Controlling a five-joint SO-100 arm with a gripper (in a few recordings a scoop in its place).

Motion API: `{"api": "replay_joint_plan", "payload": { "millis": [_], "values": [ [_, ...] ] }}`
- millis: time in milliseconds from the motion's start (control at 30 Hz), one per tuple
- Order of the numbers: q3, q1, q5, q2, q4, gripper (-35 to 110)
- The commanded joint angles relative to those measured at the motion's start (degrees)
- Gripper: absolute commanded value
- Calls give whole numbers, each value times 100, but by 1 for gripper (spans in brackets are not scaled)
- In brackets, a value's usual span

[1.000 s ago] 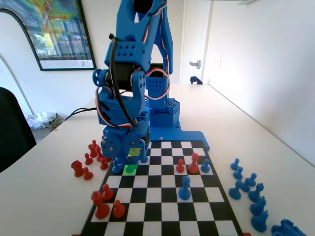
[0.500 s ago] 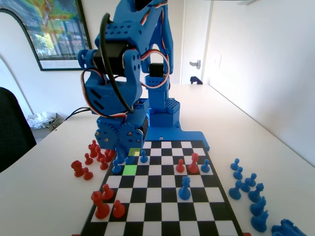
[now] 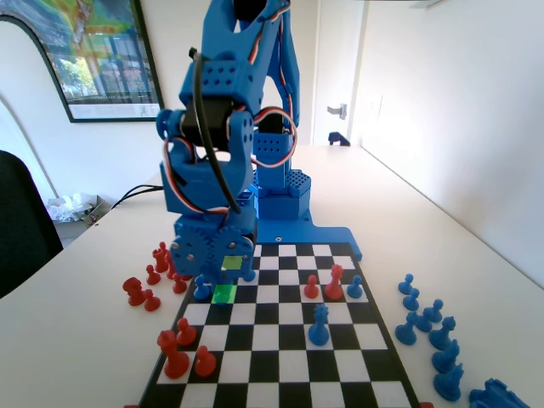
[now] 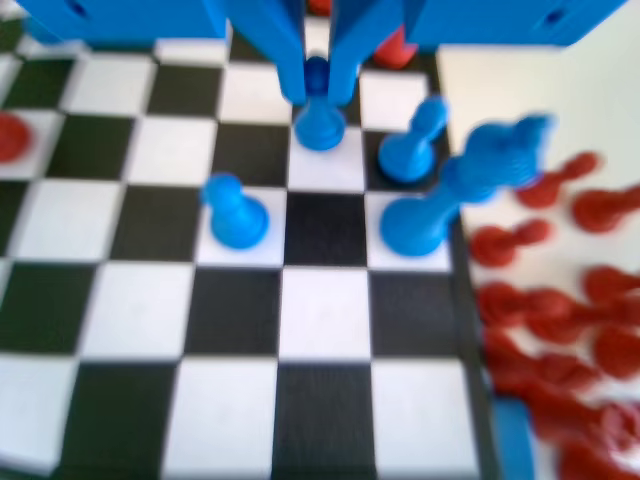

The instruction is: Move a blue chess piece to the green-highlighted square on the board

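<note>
A long white bench [image 3: 442, 229] runs away from the camera in the fixed view toward 12 o'clock, brightly lit by even daylight. At 10 o'clock a framed picture [image 3: 93, 55] with a dark frame and colourful print hangs on a white wall [image 3: 110, 157]. At 1 o'clock a white door [image 3: 336, 72] carries a metal lever handle [image 3: 338, 110], with a small dark object [image 3: 339, 138] just below it at the bench's far end. A plain white wall [image 3: 459, 110] fills 2 to 3 o'clock. At 9 o'clock sits a dark chair back [image 3: 21, 225], with crumpled clear plastic [image 3: 72, 206] and a black cable [image 3: 140, 194] near it.
</note>
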Motion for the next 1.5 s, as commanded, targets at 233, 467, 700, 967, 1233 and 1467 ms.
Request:
{"api": "replay_joint_plan", "payload": {
  "millis": [233, 467, 700, 967, 1233, 1467],
  "values": [
    [123, 62, -97, 88, -149, 1],
    [220, 123, -246, 88, -167, 1],
    [369, 193, -334, 211, -229, 1],
    [519, 211, -343, 448, -229, 1],
    [545, 255, -334, 475, -237, 2],
    [334, 272, -272, 475, -26, 12]
  ]
}}
